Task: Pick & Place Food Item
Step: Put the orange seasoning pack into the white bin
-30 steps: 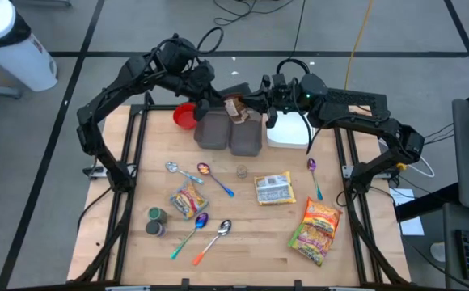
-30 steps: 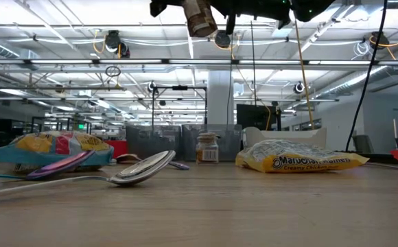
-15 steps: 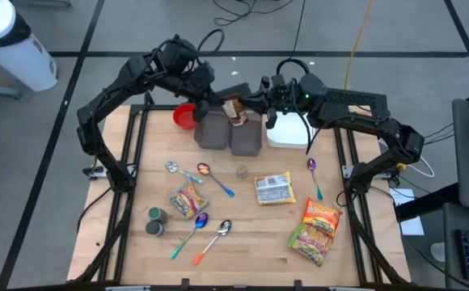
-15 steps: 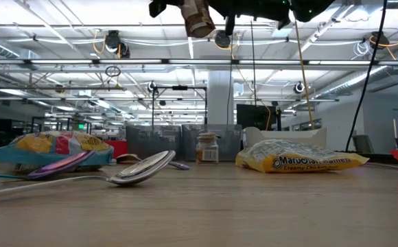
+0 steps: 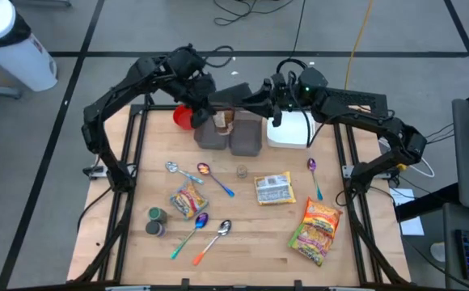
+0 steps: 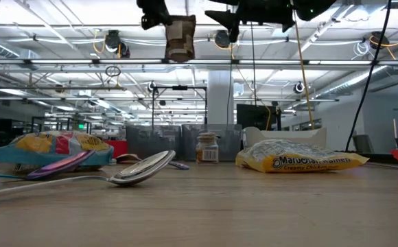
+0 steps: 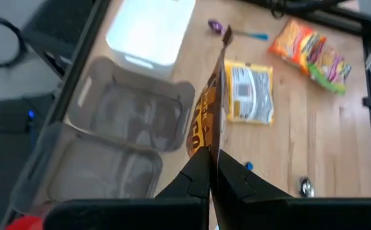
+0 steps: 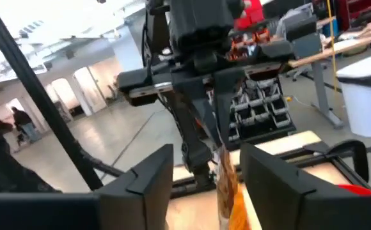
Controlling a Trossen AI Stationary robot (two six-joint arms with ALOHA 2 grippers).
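Note:
A brown snack packet [image 5: 225, 120] hangs in the air above two grey containers [image 5: 247, 139] at the table's far side. My left gripper [image 7: 210, 158] is shut on it and comes in from the far left [image 5: 212, 107]. My right gripper [image 8: 206, 153] is open and reaches in from the right [image 5: 251, 101]. Its fingers stand on either side of the packet [image 8: 227, 185] with a gap to each. In the low view the packet [image 6: 180, 38] hangs upright, high over the table. My left gripper pinches the packet's upper edge [image 7: 211, 144] between its two fingers, coming from above and slanting down. The packet hangs below the fingers, upright and edge-on to the wrist camera, lifted clear of the containers and the table.
A white container [image 5: 289, 129] stands right of the grey ones, a red bowl [image 5: 184, 117] to their left. Ramen packets [image 5: 273, 188] [image 5: 317, 229] [image 5: 188, 200], several spoons [image 5: 214, 179], a small jar [image 5: 241, 170] and cans [image 5: 155, 221] lie across the near half.
My right gripper has let go of the packet, which now hangs from my left gripper alone. The packet has moved a little toward the table's left and down, and has swung from tilted to upright.

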